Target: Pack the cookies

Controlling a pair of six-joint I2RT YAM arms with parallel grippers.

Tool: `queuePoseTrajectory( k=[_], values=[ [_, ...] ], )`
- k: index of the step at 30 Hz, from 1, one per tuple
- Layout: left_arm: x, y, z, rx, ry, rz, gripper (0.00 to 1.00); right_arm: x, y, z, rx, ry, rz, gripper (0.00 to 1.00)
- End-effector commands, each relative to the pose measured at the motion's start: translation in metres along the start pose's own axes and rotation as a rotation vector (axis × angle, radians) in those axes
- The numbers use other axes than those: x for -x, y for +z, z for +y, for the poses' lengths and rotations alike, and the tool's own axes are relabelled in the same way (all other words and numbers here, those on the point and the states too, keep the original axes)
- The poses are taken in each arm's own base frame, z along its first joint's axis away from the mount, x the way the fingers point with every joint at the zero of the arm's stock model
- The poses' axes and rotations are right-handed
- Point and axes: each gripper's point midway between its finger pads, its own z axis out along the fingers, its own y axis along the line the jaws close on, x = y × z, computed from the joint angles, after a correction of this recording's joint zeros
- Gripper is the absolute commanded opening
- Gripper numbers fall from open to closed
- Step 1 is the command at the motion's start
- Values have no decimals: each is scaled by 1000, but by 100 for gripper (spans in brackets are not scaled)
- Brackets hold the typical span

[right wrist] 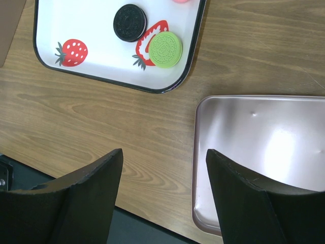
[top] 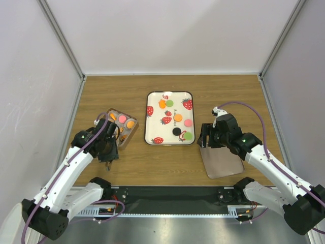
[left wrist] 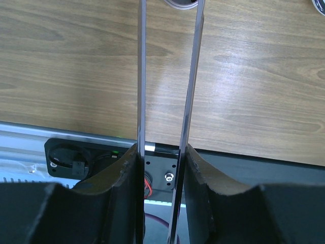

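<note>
Top external: cookies (top: pixel 177 117) lie on the tray (top: pixel 148 118), some in the box (top: pixel 127 138) left of it. Left gripper (left wrist: pixel 161 152) is clamped on tongs (left wrist: pixel 141 76), likely for clean pickup. Right gripper (right wrist: pixel 163 157), fingers apart, hangs off the tray's near-right corner beside the lid (right wrist: pixel 264 147), probably waiting.

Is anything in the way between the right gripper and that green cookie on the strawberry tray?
Nothing visible does. The right gripper hangs open over the wooden table; only the low rim of the strawberry tray lies between it and the green cookie, beside a black cookie.
</note>
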Motion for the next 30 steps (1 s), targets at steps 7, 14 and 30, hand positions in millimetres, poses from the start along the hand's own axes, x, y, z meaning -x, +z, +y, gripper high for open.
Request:
queuePoseTrajectory(
  k=[7,14,30],
  values=[
    [7,-8,-2,-14,-19,-16,41,6,1,3,14,-17,-24,73],
    [10,-11,-2,-11,-12,-24,44,6,1,3,13,-15,-26,73],
    [15,-15,-2,4,-3,-26,47,6,0,4,15,-17,-27,73]
  ],
)
